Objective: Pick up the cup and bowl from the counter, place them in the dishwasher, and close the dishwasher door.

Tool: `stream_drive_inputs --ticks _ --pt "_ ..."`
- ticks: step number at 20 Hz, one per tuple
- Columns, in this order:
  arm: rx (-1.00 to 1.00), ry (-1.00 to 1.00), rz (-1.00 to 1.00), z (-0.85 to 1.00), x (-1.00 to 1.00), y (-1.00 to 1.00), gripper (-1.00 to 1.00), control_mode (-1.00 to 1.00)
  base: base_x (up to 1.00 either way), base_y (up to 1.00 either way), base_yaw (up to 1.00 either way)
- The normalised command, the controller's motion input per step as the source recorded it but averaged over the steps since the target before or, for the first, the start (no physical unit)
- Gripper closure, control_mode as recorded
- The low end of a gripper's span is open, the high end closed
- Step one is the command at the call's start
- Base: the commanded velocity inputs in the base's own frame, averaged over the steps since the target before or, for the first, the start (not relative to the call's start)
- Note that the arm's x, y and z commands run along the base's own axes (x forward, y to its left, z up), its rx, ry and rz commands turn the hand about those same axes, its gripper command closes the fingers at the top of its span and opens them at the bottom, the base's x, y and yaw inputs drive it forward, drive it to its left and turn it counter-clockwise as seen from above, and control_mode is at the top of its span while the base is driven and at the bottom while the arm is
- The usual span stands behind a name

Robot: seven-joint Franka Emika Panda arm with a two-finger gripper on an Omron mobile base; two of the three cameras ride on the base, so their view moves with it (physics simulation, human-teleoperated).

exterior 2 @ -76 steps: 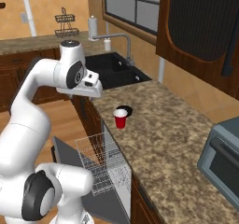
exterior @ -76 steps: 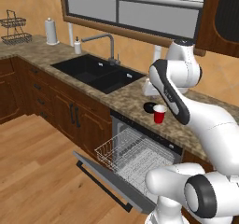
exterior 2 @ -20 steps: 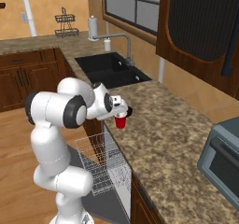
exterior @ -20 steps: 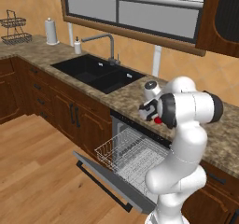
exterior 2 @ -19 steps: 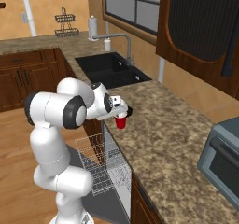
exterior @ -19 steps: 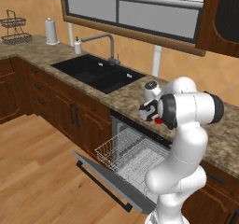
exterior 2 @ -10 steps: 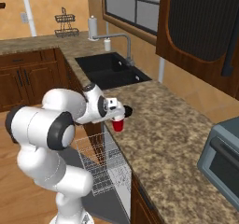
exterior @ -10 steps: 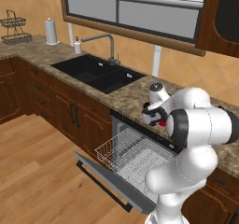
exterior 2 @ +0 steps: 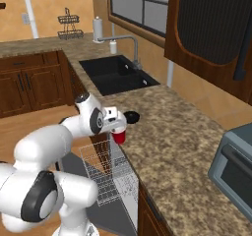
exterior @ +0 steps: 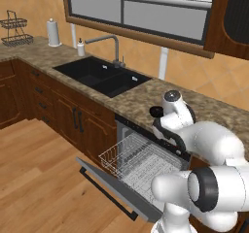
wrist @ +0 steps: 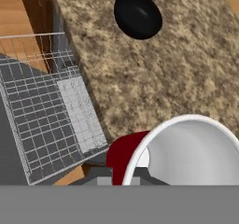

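The red cup [exterior 2: 118,135] with its white rim hangs at the counter's [exterior 2: 167,146] front edge, above the open dishwasher; my gripper [exterior 2: 116,128] is shut on it. In the hand view the cup [wrist: 186,153] looms close, its white inside facing the camera and my fingertips showing either side of its wall. The black bowl [exterior 2: 131,116] sits on the counter just beyond the cup, and it is also in the hand view [wrist: 138,14] and the left base view [exterior: 156,112]. The white wire rack [exterior: 141,161] is pulled out over the lowered grey dishwasher door [exterior: 109,181].
A grey toaster oven [exterior 2: 234,168] stands on the counter at the far right. The black sink [exterior: 102,74] with its faucet lies left of the dishwasher. A paper towel roll [exterior: 52,32] and a wire stand [exterior: 14,30] are at the far left. Wood floor lies in front.
The arm has folded in closer and lower. The cup, held in the gripper, has shifted from beside the bowl toward the counter's front edge over the rack. The bowl has not moved.
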Motion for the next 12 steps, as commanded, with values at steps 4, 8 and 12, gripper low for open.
stream_drive_inputs --ticks 4,8,12 --pt "0.00 0.00 0.00 0.19 -0.50 0.08 1.00 -1.00 0.00 0.00 0.00" --pt "0.00 0.00 0.00 0.41 -0.44 0.17 1.00 -1.00 0.00 0.00 0.00" --pt "0.00 0.00 0.00 0.50 -0.38 0.43 1.00 -1.00 0.00 0.00 0.00"
